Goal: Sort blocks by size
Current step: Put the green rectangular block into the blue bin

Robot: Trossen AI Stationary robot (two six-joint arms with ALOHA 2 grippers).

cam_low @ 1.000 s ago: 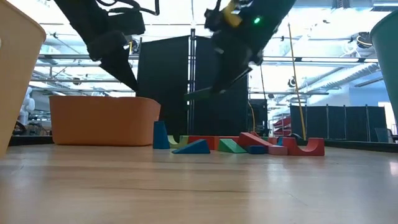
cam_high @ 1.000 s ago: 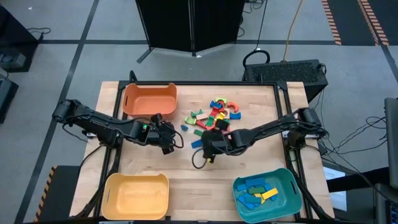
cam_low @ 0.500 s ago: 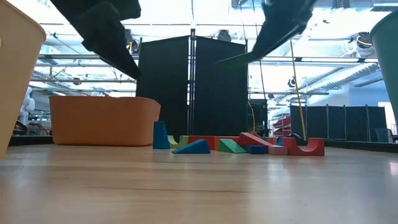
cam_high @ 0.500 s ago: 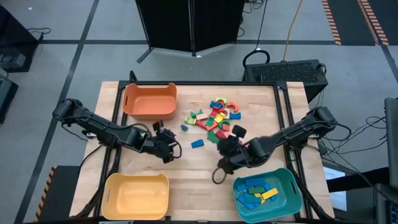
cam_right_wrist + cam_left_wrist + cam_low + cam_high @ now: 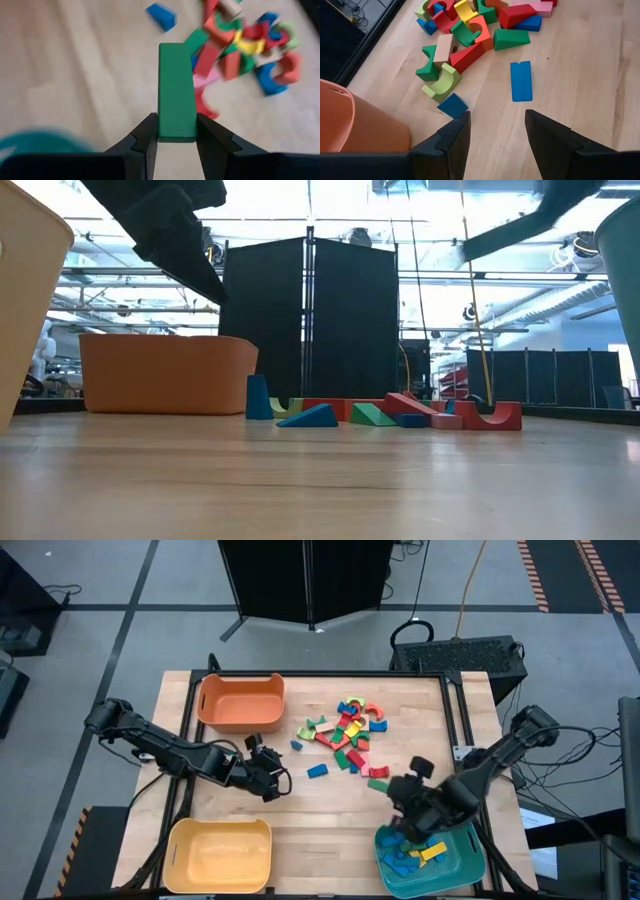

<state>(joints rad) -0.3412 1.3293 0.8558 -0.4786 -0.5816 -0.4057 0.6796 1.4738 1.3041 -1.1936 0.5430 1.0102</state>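
Your right end effector (image 5: 176,142) is clenched on a long green bar (image 5: 176,90), gripping one end so the bar sticks straight out ahead of the fingers. From above, it sits at the far left edge of the teal bin (image 5: 470,845), which already holds blue and yellow blocks. The loose blocks (image 5: 345,730) lie heaped at the table's far middle. Your left end effector (image 5: 495,127) hangs released above bare wood near a flat blue block (image 5: 521,81), beside the orange bin (image 5: 240,700).
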